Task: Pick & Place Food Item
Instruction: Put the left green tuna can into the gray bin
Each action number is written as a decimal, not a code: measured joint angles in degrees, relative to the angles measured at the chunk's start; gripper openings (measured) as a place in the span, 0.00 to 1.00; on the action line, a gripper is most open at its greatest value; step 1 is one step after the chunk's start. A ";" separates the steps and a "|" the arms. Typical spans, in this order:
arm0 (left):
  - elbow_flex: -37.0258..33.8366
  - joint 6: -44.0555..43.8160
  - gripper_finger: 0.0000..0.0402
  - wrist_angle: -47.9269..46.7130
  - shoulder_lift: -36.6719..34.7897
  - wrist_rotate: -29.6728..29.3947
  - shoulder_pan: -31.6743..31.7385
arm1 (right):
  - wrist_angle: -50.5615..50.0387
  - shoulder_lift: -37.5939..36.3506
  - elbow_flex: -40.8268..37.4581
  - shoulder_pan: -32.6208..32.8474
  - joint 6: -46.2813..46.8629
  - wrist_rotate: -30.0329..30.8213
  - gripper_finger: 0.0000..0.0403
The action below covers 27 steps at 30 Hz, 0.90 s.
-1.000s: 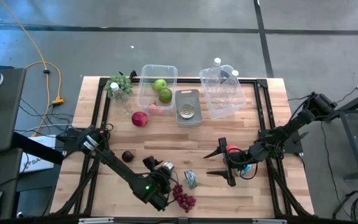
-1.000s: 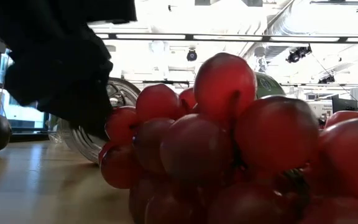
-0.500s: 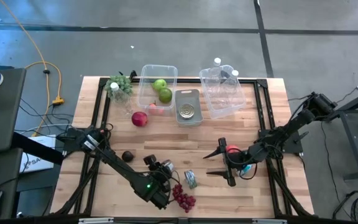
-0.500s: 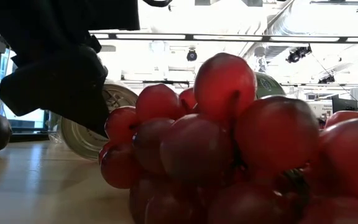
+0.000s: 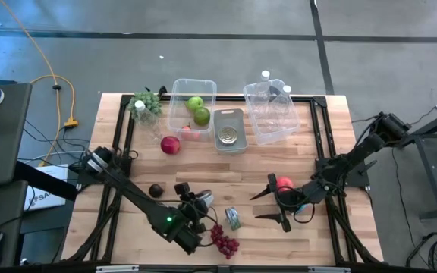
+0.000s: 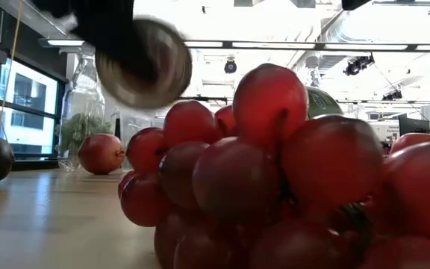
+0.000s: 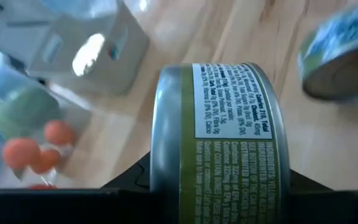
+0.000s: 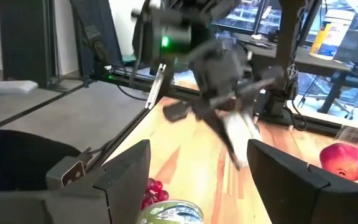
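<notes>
Gripping a tin can [image 7: 219,146] by its flat ends, the left gripper [image 5: 196,203] is carrying it clear of the tabletop near the front edge, its fingers partly closed around the metal. The wrist view is showing the can lying sideways between the fingers, label outward. From table height it is showing as a blurred disc [image 6: 144,63] hanging above the red grapes [image 6: 275,172].

The main risk is slipping: smooth round metal pinched across its flat ends may be rolling or twisting in the grip, and a drop from here would be landing on the grapes or on the second can [image 5: 232,219] lying just beside them. A fast swing toward the containers at the back (the clear bin [image 5: 190,106] with green apples, the small grey tray [image 5: 229,130]) could be worsening that. The arm is also passing near the dark plum [image 5: 155,190].

The right gripper [image 5: 270,206] is waiting at mid-table with fingers spread wide and nothing between them, a red fruit [image 5: 284,183] just behind it.

Compared with a second ago, the left gripper is now closed on the can and raised; then the can was standing on the wood behind the grapes with the gripper low against it. The red apple [image 6: 101,153], hidden then, is now showing. The right arm is sitting slightly lower.
</notes>
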 joint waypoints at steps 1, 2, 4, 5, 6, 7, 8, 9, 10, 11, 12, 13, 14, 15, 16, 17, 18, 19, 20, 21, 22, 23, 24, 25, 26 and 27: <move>0.01 0.52 0.32 0.32 -0.92 -0.76 -0.10 | 0.05 0.19 0.00 -0.10 0.00 -0.02 0.64; 0.01 1.18 0.32 0.86 -1.71 -1.25 -0.23 | 0.06 0.54 0.00 -0.22 -0.08 0.00 0.64; 0.01 2.94 0.32 3.08 -2.85 -1.28 -0.50 | 0.31 2.15 0.00 -0.29 -1.89 -0.71 0.64; 0.02 3.93 0.32 4.61 -3.09 -1.39 -0.62 | 1.03 3.46 0.00 -0.29 -3.88 -1.61 0.64; 0.04 5.32 0.32 6.46 -3.21 -1.35 -0.64 | 2.60 5.11 0.00 -0.26 -6.24 -2.58 0.64; 0.05 6.90 0.32 8.14 -3.21 -1.02 -0.62 | 5.39 7.16 0.00 -0.12 -8.59 -3.30 0.64; 0.05 8.42 0.32 9.73 -3.21 -0.32 -0.62 | 8.85 9.29 0.00 -0.07 -10.64 -3.83 0.64; 0.05 9.67 0.32 11.28 -3.22 0.54 -0.58 | 12.91 11.26 0.00 -0.05 -12.86 -3.88 0.64; 0.05 10.69 0.32 12.68 -3.21 1.43 -0.58 | 17.07 13.02 0.00 -0.05 -14.91 -2.95 0.64; 0.05 11.57 0.32 14.00 -3.21 2.11 -0.60 | 21.08 14.56 0.00 -0.08 -16.55 -1.15 0.64; 0.05 12.51 0.32 15.07 -3.21 2.26 -0.60 | 24.48 15.86 0.06 -0.09 -17.74 0.88 0.64; 0.05 13.48 0.32 16.12 -3.21 1.95 -0.60 | 26.58 16.86 0.40 -0.12 -18.55 2.72 0.64; 0.05 14.80 0.32 17.64 -3.21 1.23 -0.59 | 27.74 17.61 1.02 -0.14 -19.32 4.52 0.64; 0.05 16.25 0.32 19.62 -3.21 0.38 -0.39 | 27.80 18.16 1.86 -0.14 -19.88 6.16 0.64; 0.05 17.91 0.32 21.71 -3.21 -0.18 -0.07 | 27.44 18.60 2.81 -0.14 -19.93 6.73 0.64; 0.05 19.64 0.32 23.60 -3.21 0.13 0.45 | 26.30 18.91 3.96 -0.14 -19.97 6.36 0.64; 0.05 21.34 0.32 25.23 -3.21 1.33 1.14 | 24.16 19.04 5.10 -0.12 -20.20 5.39 0.64; 0.05 22.69 0.32 26.34 -3.21 3.26 1.88 | 21.77 19.08 6.11 -0.08 -20.90 4.03 0.64; 0.05 23.30 0.32 27.06 -3.21 5.37 2.55 | 19.06 19.11 7.27 -0.05 -21.54 2.68 0.64; 0.05 23.48 0.32 27.35 -3.21 6.82 3.16 | 16.48 19.11 8.31 -0.05 -22.14 1.80 0.64; 0.05 23.49 0.32 27.20 -3.21 7.44 3.68 | 14.22 19.11 9.30 -0.03 -23.17 1.89 0.64; 0.05 23.65 0.32 27.11 -3.21 7.46 3.99 | 12.55 19.11 10.18 0.02 -24.80 2.97 0.64; 0.05 24.19 0.32 27.11 -3.21 7.46 4.09 | 11.06 19.11 10.90 0.02 -26.05 4.90 0.64; 0.05 24.55 0.32 27.11 -3.21 7.48 4.07 | 9.99 19.11 11.40 0.05 -26.72 7.15 0.64; 0.05 24.55 0.32 27.11 -3.09 7.50 4.01 | 8.97 19.11 11.76 0.17 -27.25 9.26 0.64; 0.05 24.56 0.32 27.22 -3.00 7.51 3.97 | 8.08 19.11 11.94 0.24 -27.31 11.17 0.64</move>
